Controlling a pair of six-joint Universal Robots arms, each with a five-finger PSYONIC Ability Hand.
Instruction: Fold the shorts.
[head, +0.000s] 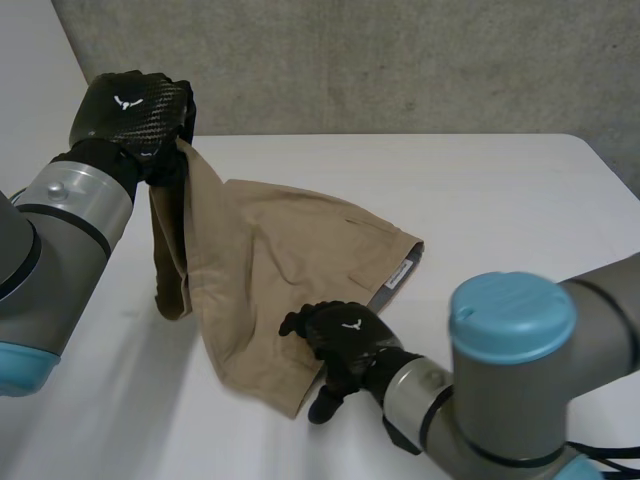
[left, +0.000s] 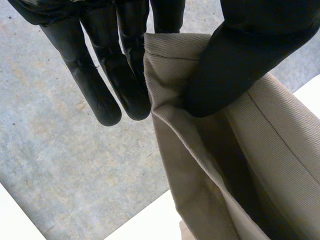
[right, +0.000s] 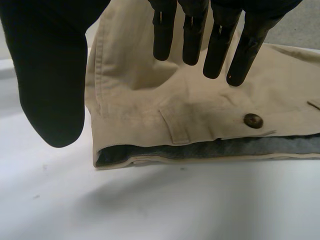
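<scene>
Nearest, the right hand (head: 345, 335) moves with open, straight fingers (right: 218, 50) just above the near edge of the tan shorts (head: 290, 260), gripping nothing. By its fingertips lie a pocket flap (right: 177, 127), a dark button (right: 253, 120) and the grey waistband lining (right: 210, 149). The shorts lie on the white bench (head: 500, 210), their far left part raised. There the left hand (head: 130, 110) pinches the cloth edge (left: 170, 47) between thumb (left: 240, 55) and fingers.

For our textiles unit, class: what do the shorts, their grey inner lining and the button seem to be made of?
Shorts: tan, matte, probably cotton twill; fine diagonal ribs show. Lining: grey, softer-looking cloth. Button: dark brown, slightly glossy, perhaps plastic.
</scene>
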